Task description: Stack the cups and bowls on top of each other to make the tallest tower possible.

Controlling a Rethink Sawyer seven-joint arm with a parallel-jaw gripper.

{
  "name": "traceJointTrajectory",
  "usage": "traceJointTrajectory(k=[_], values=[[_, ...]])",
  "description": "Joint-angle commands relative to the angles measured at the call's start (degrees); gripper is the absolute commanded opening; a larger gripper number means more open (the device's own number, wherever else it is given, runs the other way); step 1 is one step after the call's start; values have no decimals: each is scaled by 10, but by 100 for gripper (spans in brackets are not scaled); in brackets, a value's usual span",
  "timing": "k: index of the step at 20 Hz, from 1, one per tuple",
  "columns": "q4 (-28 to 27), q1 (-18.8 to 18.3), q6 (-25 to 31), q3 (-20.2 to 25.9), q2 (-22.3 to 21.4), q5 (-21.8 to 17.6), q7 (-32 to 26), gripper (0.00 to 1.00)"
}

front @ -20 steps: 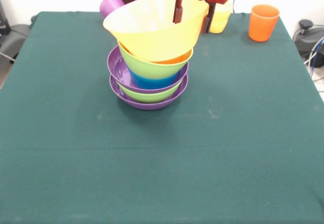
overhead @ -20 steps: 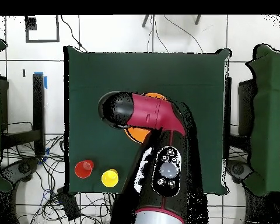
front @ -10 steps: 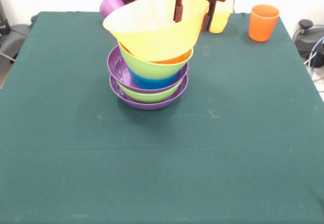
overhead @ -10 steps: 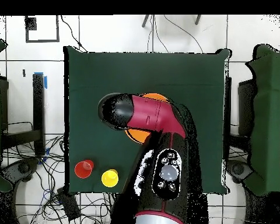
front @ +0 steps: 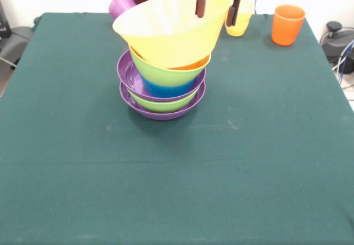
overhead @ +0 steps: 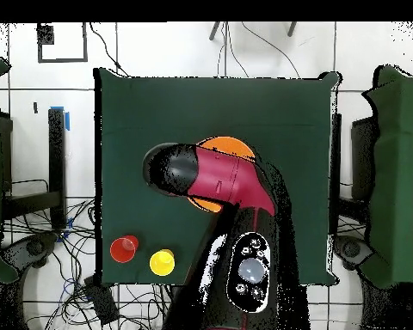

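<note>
Raised since the earlier frame, gripper [front: 217, 6], fingers [front: 201, 4] spread, releases the tilted large yellow-orange plastic bowl [front: 168, 30] atop the tower [front: 163, 84].

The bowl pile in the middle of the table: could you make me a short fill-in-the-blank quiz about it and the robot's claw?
1. The top of the glossy plastic bowl tower is a very large tilted bowl coloured ____.
2. The tower's bottom bowl is coloured ____.
3. The robot's claw hangs over the top bowl's rim with its two fingers ____.
4. The orange-red plastic cup stands upright on the ____ tablecloth.

Missing words: yellow; purple; open; green
</note>
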Motion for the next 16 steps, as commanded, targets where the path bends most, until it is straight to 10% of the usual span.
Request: traceJointTrajectory(k=[1,16], values=[[58,-2,-48,61,-2,24,76,100],[56,-2,-50,58,1,26,71,100]])
